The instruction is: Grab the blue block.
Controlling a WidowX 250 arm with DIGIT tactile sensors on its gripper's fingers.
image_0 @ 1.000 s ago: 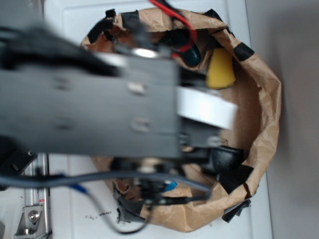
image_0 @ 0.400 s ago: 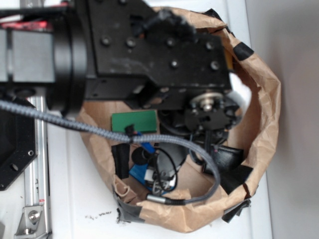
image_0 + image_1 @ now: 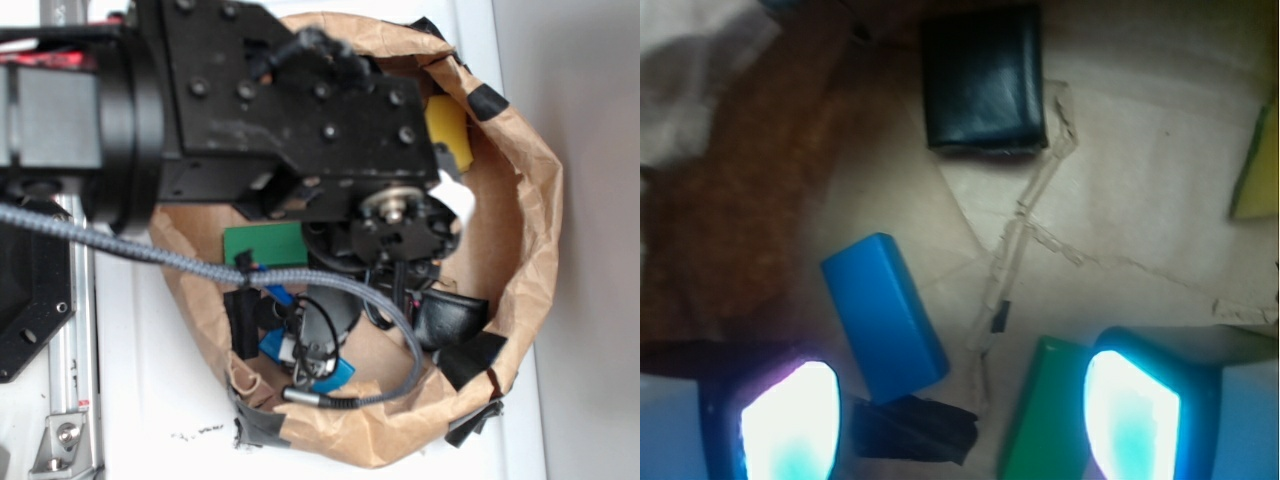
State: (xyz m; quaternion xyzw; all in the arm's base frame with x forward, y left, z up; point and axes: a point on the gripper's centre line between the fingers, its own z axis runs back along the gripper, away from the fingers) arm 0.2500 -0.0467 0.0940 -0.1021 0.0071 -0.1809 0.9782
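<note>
Spread wide apart, the fingers of the end effector [image 3: 960, 415] are seen in the wrist view as two glowing pads at the bottom corners, with nothing held between them. The blue block [image 3: 883, 314] lies flat on the brown paper floor, tilted, just beside the left-hand pad and between the two pads toward the left. A green block [image 3: 1038, 425] is partly hidden behind the right-hand pad. A black block [image 3: 983, 77] is seen farther up, and a yellow object [image 3: 1257, 165] is cut off at the right edge. A scrap of black tape [image 3: 910, 430] lies at the blue block's lower end.

In the exterior view, the arm [image 3: 260, 110] is stretched over a crumpled paper bag [image 3: 535, 200] resting on the white table [image 3: 140, 400]. The blue block [image 3: 335, 375] is glimpsed only in patches under cables. The green block [image 3: 265, 243] is seen beside it, and the yellow object [image 3: 448, 130] near the bag's far rim. The end effector itself is hidden beneath the wrist here.
</note>
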